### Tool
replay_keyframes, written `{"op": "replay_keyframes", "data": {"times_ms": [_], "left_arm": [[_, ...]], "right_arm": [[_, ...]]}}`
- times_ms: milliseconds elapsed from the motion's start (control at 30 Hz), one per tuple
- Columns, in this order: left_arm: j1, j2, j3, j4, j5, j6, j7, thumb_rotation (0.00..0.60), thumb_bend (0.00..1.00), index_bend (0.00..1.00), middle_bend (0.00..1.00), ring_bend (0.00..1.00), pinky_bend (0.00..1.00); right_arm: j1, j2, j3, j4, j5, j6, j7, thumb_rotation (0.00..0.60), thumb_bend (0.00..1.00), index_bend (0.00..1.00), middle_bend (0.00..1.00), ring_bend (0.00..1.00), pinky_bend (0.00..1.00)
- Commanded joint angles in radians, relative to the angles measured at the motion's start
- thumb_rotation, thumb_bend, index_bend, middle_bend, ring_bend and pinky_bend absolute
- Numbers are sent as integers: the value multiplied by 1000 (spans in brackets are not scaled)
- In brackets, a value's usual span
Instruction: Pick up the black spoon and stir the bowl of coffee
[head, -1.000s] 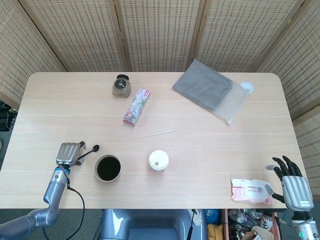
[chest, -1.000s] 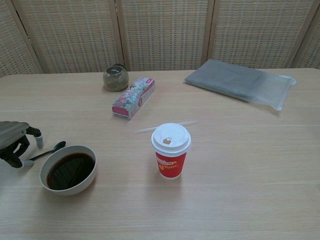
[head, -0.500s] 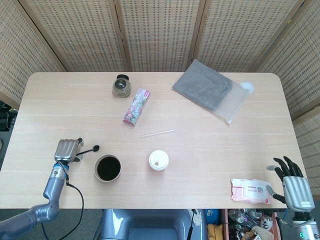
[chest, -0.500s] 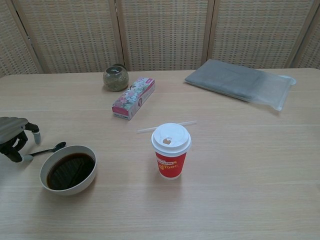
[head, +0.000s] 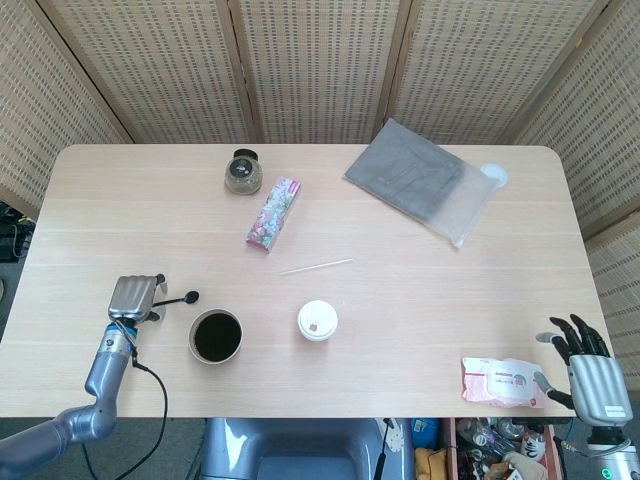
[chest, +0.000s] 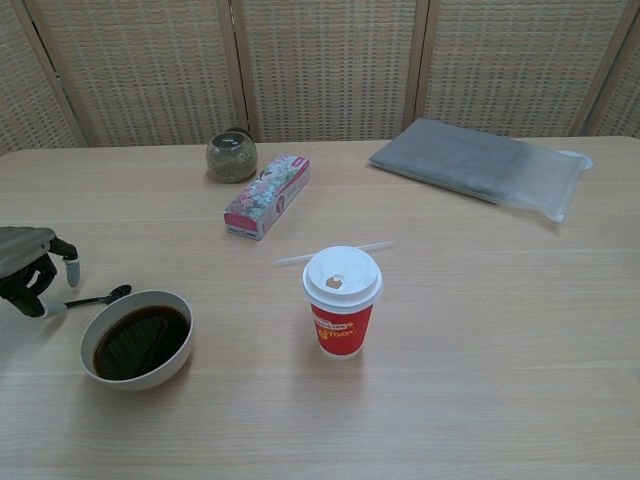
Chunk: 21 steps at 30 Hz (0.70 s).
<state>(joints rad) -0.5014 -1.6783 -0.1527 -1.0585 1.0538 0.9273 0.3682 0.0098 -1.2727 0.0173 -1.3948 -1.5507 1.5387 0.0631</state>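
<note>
Right hand (head: 588, 372) sat off the table's near right edge, fingers spread, holding nothing, just right of a pink wipes packet (head: 503, 381). White bowl of coffee (chest: 137, 339) stood near the front left of the wooden table (chest: 480, 330). Black spoon (chest: 98, 298) lay flat just beyond-left of the bowl, its handle end at the left hand (chest: 28, 270); fingers curled down over the handle tip, but actual grip couldn't be told. Red paper cup with white lid (chest: 342, 301) stood right of the bowl, clear straw (chest: 334, 253) lying just behind it. Farther back: floral box (chest: 267, 195), round glass jar (chest: 231, 156), and a grey bagged cloth (chest: 478, 167) at far right.
</note>
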Motion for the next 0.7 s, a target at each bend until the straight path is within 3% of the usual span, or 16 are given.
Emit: {"op": "replay_keyframes", "data": {"times_ms": [33, 700], "left_arm": [[3, 2, 2, -2, -8, -3, 3, 600, 310, 522, 790, 732, 698], [-21, -22, -4, 53, -22, -24, 3, 600, 349, 524, 789, 732, 698]], "right_arm": [[0, 1, 0, 0, 0, 1, 0, 600, 383, 368, 270, 108, 192], [1, 4, 3, -12, 7, -12, -17, 600, 383, 368, 270, 108, 192]]}}
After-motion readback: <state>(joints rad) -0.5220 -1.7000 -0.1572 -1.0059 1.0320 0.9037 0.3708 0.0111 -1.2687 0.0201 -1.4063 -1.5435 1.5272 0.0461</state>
